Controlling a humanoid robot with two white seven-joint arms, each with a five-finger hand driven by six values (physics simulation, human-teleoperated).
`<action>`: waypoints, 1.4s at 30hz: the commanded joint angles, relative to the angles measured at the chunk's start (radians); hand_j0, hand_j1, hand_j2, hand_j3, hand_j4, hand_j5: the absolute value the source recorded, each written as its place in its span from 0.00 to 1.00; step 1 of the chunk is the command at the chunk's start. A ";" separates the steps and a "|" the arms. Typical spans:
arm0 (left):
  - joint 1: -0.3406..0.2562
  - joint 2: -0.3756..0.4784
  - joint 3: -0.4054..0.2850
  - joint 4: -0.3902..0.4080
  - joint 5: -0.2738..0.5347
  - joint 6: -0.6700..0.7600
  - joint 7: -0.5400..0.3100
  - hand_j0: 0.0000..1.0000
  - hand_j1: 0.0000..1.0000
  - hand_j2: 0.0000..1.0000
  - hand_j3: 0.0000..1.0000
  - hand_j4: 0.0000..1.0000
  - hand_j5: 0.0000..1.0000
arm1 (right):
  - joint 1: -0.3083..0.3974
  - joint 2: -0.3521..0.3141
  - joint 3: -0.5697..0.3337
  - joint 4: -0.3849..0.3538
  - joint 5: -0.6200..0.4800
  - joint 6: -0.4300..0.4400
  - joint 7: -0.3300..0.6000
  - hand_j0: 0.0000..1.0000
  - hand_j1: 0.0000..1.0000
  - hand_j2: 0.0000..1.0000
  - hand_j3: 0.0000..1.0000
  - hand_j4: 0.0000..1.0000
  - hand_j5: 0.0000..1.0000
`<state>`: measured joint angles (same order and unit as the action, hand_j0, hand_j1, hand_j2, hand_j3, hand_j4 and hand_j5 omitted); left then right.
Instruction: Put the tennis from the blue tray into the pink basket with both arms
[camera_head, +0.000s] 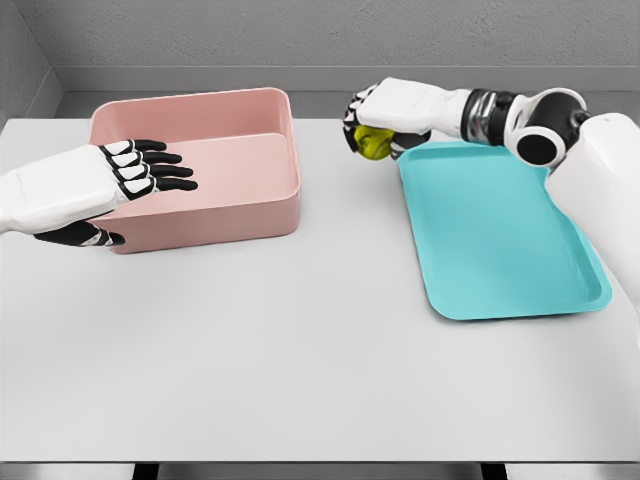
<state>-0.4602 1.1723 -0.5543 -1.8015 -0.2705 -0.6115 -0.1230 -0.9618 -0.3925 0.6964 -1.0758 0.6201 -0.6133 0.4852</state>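
Observation:
A yellow-green tennis ball (377, 144) is held in my right hand (372, 125), whose fingers curl over it just past the far left corner of the blue tray (500, 240). The ball hangs above the table between the tray and the pink basket (215, 195). The tray holds nothing else. My left hand (150, 168) hovers over the basket's left side with fingers stretched flat and nothing in them.
The white table (300, 370) stretches wide in front of both containers. A grey wall runs behind the table. The basket's near wall stands taller than the tray's low rim.

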 joint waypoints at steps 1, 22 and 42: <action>0.000 0.003 0.001 -0.001 0.007 0.001 0.000 1.00 1.00 1.00 1.00 1.00 1.00 | 0.000 0.000 0.015 -0.003 -0.007 0.002 -0.002 0.38 0.38 0.38 0.38 0.38 0.38; 0.000 0.003 0.001 -0.001 0.007 0.001 0.000 1.00 1.00 1.00 1.00 1.00 1.00 | 0.114 -0.118 0.045 -0.253 -0.007 0.002 -0.002 0.37 0.37 0.37 0.37 0.37 0.37; 0.008 0.003 0.001 0.001 0.004 0.001 0.000 1.00 1.00 1.00 1.00 1.00 1.00 | 0.195 -0.151 0.121 -0.438 0.035 0.002 -0.002 0.37 0.37 0.37 0.37 0.37 0.37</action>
<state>-0.4525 1.1739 -0.5543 -1.8017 -0.2732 -0.6115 -0.1234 -0.7655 -0.5415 0.8088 -1.4924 0.6529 -0.6137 0.4842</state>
